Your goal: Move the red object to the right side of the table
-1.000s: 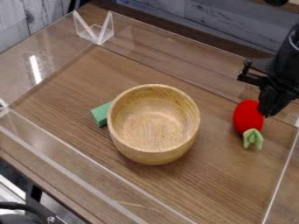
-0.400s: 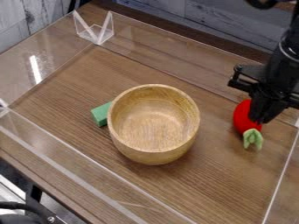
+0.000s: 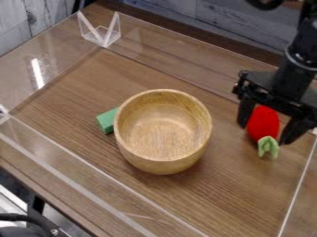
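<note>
we see the gripper [image 3: 273,123] poised over the red object [image 3: 261,121], its jaws spread wide on either side and released. the red object lies on the surface [image 3: 74,88] at the right side, well apart from the wooden bowl [image 3: 164,130] and green block [image 3: 107,119].

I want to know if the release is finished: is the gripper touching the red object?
Cannot tell. In the camera view the open gripper straddles the red object, its fingers overlapping it, so no plain gap or contact shows.
</note>
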Tool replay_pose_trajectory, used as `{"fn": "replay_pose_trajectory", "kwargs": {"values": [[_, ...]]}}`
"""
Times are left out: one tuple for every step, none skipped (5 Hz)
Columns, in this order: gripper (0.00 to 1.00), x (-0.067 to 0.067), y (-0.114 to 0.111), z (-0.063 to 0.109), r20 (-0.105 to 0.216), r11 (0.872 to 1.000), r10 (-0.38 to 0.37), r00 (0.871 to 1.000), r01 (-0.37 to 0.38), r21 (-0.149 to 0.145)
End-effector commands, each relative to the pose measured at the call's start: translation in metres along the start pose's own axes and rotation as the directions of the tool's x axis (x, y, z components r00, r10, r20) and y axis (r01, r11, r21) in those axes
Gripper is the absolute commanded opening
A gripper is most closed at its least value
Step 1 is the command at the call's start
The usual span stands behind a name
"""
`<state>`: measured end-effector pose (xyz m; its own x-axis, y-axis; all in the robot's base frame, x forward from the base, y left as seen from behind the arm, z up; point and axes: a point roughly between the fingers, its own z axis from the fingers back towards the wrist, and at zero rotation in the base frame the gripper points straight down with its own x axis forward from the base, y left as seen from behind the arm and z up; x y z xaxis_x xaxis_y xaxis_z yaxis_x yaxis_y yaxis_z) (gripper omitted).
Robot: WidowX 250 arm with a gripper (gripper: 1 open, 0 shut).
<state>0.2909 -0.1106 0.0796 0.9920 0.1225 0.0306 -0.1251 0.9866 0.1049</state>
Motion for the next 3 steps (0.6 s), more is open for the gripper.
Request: {"fn": "replay_pose_trajectory", "kwargs": {"values": [[1.0, 0.003, 0.011, 0.019, 0.066, 0.997, -0.063, 0.996, 0.066, -0.044], [1.0, 0.002, 0.003, 0.019, 0.066, 0.998, -0.042, 0.997, 0.046, -0.051], [1.0, 0.004, -0.006, 0.018, 0.063, 0.998, -0.019, 0.998, 0.022, -0.054]]}}
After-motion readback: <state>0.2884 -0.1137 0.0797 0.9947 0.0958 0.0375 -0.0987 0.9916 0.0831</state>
